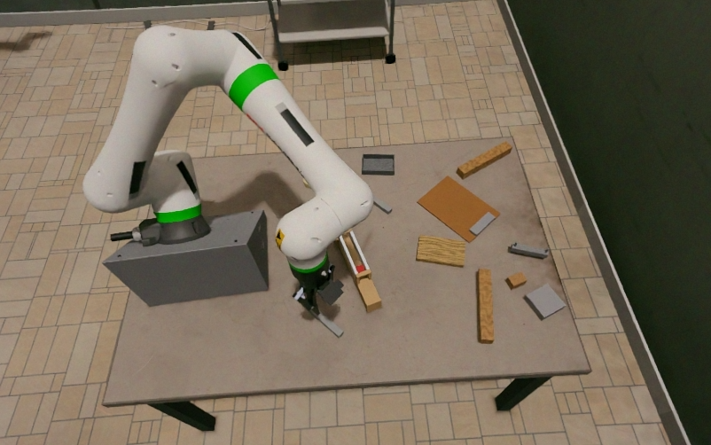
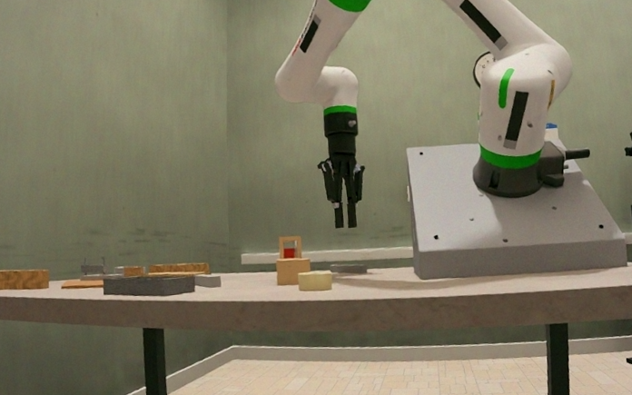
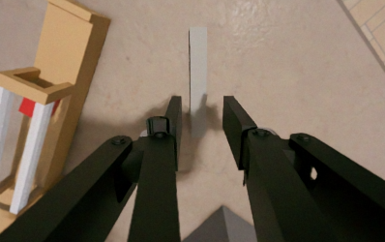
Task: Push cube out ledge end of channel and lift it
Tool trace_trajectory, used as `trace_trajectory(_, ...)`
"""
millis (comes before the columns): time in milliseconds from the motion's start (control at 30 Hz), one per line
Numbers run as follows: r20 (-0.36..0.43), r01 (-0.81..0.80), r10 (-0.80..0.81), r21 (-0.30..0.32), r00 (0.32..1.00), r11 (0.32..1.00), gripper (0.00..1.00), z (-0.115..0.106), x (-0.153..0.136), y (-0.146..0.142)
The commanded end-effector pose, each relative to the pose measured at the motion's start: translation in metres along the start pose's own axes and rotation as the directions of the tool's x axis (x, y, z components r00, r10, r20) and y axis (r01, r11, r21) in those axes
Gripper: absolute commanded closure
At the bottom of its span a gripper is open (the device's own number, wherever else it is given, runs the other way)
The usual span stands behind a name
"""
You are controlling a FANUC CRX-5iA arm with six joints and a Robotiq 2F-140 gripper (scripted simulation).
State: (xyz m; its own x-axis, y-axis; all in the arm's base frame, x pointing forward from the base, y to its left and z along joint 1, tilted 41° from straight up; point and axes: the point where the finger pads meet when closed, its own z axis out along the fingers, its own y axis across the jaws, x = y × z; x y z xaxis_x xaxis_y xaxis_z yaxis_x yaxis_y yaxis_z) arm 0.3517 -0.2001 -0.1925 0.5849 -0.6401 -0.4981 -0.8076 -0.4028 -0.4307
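The channel (image 1: 355, 257) is a narrow wooden trough with white rails, lying near the table's middle. The red cube (image 1: 360, 269) sits inside it near the end with the wooden ledge and raised lip (image 1: 370, 297). In the wrist view the channel (image 3: 29, 131), the cube (image 3: 31, 106) and the ledge (image 3: 68, 41) are at the left. My gripper (image 1: 313, 305) (image 2: 346, 223) hangs well above the table, left of the channel. Its fingers stand a little apart with nothing between them. A pale grey stick (image 3: 198, 73) (image 1: 327, 323) lies flat on the table directly below the fingers.
The grey robot base (image 1: 193, 260) stands to the left. To the right lie a wooden slab (image 1: 441, 250), a brown sheet (image 1: 456, 206), long wooden bars (image 1: 485, 305) (image 1: 483, 159), a small wooden block (image 1: 516, 279) and several grey pieces (image 1: 544, 300) (image 1: 378, 164).
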Motion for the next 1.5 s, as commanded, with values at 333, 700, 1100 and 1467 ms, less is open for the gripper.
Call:
trace_trajectory(333, -0.001, 0.000, 0.000, 0.000, 1.000, 1.000, 0.70, -0.001, 0.001, 0.000)
trace_trajectory(700, -0.001, 0.000, 0.000, 0.000, 1.000, 1.000, 0.70, 0.049, 0.001, 0.000)
trace_trajectory(1100, -0.001, 0.000, 0.000, 0.000, 1.000, 1.000, 0.70, 0.088, 0.001, 0.000)
trace_trajectory(1467, -0.001, 0.000, 0.000, 0.000, 1.000, 1.000, 0.70, 0.097, 0.001, 0.000)
